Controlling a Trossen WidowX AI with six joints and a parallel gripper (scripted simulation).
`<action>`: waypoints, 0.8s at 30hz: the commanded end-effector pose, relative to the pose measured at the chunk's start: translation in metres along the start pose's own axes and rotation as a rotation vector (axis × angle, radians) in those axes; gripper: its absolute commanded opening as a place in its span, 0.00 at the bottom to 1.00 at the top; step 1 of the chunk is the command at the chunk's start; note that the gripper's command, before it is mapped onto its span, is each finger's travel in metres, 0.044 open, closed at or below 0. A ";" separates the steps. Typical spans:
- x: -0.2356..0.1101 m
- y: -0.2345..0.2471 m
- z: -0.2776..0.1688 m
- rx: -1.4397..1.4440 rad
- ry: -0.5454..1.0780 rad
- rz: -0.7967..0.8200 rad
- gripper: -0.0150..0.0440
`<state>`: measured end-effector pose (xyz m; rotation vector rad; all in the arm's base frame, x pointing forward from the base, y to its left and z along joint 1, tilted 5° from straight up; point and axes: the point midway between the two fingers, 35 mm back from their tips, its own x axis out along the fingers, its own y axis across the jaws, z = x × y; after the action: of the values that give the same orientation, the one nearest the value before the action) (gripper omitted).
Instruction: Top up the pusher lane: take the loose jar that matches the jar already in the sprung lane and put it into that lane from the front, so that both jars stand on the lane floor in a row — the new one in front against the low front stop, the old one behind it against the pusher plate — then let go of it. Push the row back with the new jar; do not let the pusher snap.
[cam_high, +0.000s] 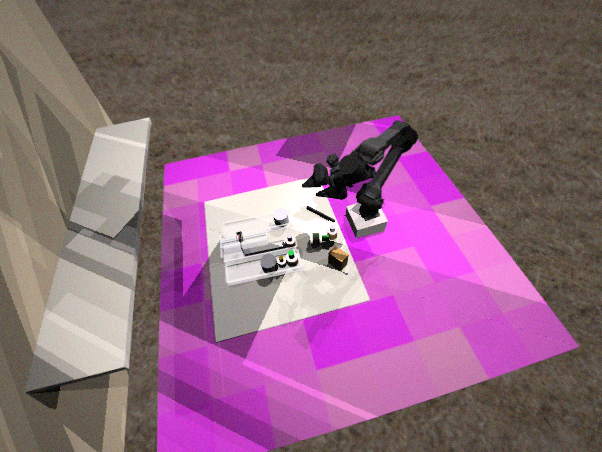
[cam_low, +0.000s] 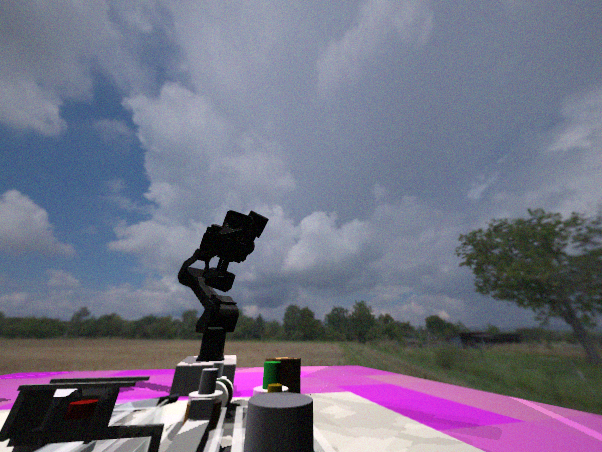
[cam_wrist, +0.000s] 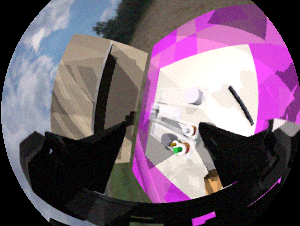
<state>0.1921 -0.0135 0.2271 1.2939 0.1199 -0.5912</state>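
Note:
The sprung lane (cam_high: 234, 248) is the middle lane of a clear rack. A small jar with a pale grey cap (cam_high: 289, 241) (cam_low: 208, 382) (cam_wrist: 189, 130) stands near its front end. A loose jar with a pale top and brown body (cam_high: 332, 232) stands upright in front of the rack. A dark green and white jar (cam_high: 315, 239) lies beside it, its green cap toward the upright jar. Which one matches is too small to tell. My gripper (cam_high: 311, 190) (cam_wrist: 163, 126) is open and empty, high above the back of the white mat. The loose jars are hidden in the wrist view.
A black bar (cam_high: 320, 214) (cam_wrist: 241, 105) lies behind the loose jars, and a brown block (cam_high: 338, 258) (cam_wrist: 213, 181) in front. The side lanes hold a pale cylinder (cam_high: 281, 217) (cam_wrist: 194, 96), a grey cylinder (cam_high: 269, 263) (cam_low: 279, 422), and yellow-capped and green-capped jars (cam_high: 292, 257).

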 end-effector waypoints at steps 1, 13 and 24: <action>0.024 -0.069 -0.035 -0.908 0.379 -0.395 1.00; 0.012 -0.125 -0.055 -1.379 1.027 -0.504 1.00; 0.013 -0.124 -0.058 -1.393 1.053 -0.497 1.00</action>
<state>0.1610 0.0114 0.1022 0.0921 1.3751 -0.1763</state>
